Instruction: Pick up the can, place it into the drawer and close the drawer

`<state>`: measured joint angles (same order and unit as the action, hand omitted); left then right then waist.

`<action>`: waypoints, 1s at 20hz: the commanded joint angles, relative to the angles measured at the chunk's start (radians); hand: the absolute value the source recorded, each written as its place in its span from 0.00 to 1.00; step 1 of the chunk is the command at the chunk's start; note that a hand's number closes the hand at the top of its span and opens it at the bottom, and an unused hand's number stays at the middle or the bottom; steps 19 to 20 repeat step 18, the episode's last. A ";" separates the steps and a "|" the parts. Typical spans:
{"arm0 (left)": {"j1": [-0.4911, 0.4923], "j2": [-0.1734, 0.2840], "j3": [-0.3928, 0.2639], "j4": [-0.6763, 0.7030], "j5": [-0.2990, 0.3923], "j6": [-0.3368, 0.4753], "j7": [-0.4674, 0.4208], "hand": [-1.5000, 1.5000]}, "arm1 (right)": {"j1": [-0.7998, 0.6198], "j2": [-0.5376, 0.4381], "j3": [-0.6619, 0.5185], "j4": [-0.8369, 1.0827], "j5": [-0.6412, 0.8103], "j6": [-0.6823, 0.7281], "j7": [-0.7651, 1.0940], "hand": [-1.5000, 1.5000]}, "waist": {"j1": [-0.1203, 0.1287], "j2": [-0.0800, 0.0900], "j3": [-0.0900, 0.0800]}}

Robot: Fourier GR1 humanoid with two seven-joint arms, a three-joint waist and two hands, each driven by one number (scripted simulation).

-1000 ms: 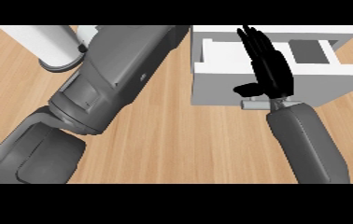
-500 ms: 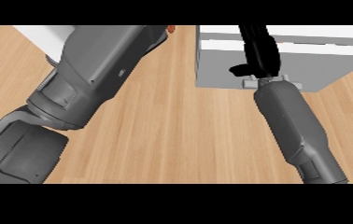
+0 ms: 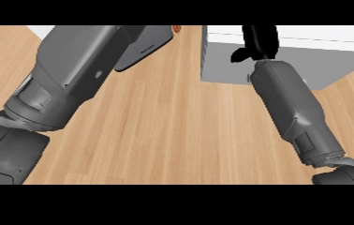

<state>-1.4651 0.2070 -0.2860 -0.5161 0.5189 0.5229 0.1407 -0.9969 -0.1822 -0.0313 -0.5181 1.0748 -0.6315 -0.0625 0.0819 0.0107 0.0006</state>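
The white drawer unit [image 3: 228, 69] stands at the upper right, showing its grey front and pale top [image 3: 311, 34]. No open compartment shows. My right hand [image 3: 257, 41] lies black against the unit's top, fingers straight and running out past the upper edge, thumb to the left. Its grey forearm [image 3: 290, 107] comes in from the lower right. My left forearm [image 3: 76, 78] crosses the left side toward the top; its hand is out of sight. No can shows. A small red-orange sliver [image 3: 177, 28] peeks beside the left wrist; I cannot tell what it is.
The wooden counter [image 3: 166, 135] spreads between the two arms. A white patch [image 3: 43, 30] shows at the upper left corner, behind the left forearm.
The drawer's open compartment seen a second ago no longer shows. The right hand has moved forward over the unit, and the left forearm has shifted to the left.
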 commanded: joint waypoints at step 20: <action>0.238 0.127 -0.033 -0.321 -0.015 -0.039 0.091 0.00 | -0.224 0.014 -0.186 0.152 -0.156 -0.004 -0.173 0.00 | 0.032 0.000 0.001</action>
